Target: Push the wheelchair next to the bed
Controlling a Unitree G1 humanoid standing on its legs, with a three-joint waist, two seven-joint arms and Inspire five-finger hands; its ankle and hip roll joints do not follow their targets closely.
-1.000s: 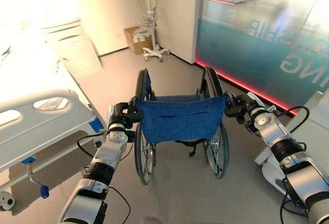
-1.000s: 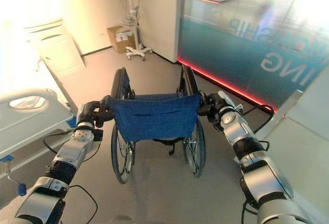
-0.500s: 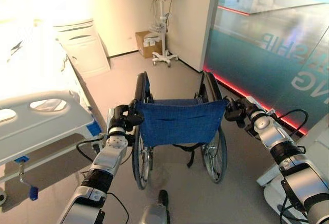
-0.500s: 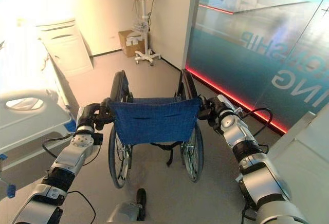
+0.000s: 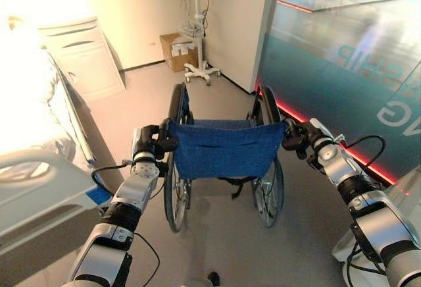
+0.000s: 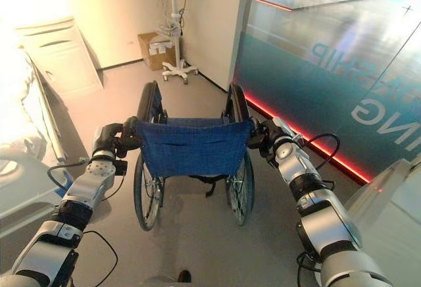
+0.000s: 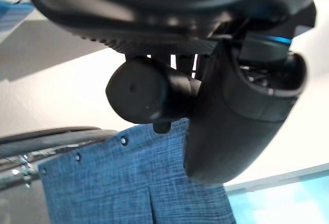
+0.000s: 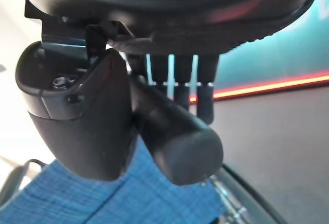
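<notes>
The wheelchair (image 5: 223, 162) stands in the middle of the grey floor (image 5: 223, 247), its back toward the robot: a blue woven cloth backrest (image 5: 223, 149) with a stitched pocket, 2 thin spoked wheels with dark tyres, and black tube push handles at each side. The left robot hand (image 5: 150, 143) is curled round the left handle (image 7: 149, 98), a smooth black cylinder with a rounded end, thumb wrapped beside it; the right robot hand (image 5: 297, 139) is clamped the same way on the right handle (image 8: 180, 142). The bed (image 5: 39, 188) lies at the left, pale with a moulded plastic side rail and white bedding, its near corner just beside the left arm and apart from the wheelchair's left wheel. To the right runs a glossy teal glass wall (image 5: 348, 63) with a red light strip along its foot; a strip of open floor separates it from the right wheel. Ahead the floor is open up to a white cabinet (image 5: 79, 56), a cardboard box (image 5: 174, 50) and a wheeled monitor stand (image 5: 197, 30). Compared with 0.5 s ago, both grips are unchanged and the bed rail sits nearer and lower left in view.
</notes>
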